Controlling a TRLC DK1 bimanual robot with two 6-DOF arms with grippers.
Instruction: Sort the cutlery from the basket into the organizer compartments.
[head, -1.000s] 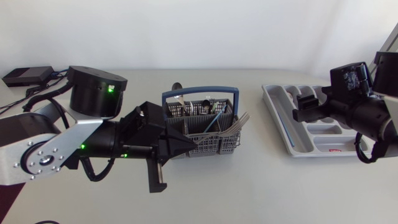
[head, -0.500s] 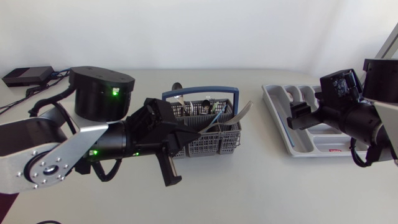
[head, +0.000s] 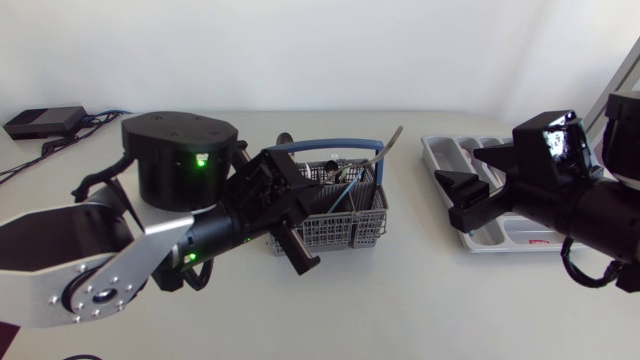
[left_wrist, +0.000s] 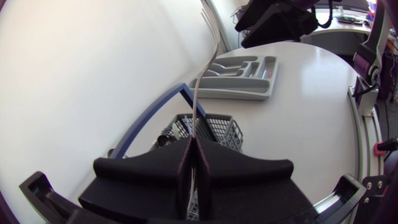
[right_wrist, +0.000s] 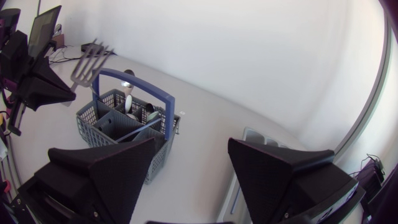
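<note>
Steel fork (head: 388, 146) is held above the basket, tines uppermost. Your left end effector (head: 322, 196) is clamped on its handle, both wedge fingers pressed together on the metal. The left wrist view shows this plainly: the handle rises straight out of the seam between the fingers.

Head view: the fork slants over the basket's right end, just above centre of the frame. The grey basket (head: 345, 232) with its blue handle (head: 320, 146) sits mid-tabletop (head: 400, 300). More cutlery (head: 338, 172) stands in its cells.

The grey organizer (head: 447, 158) lies at the right of the frame, partly covered by your right arm. Your right end effector (head: 470, 170) hangs over the organizer's left edge, fingers wide apart, holding nothing.
</note>
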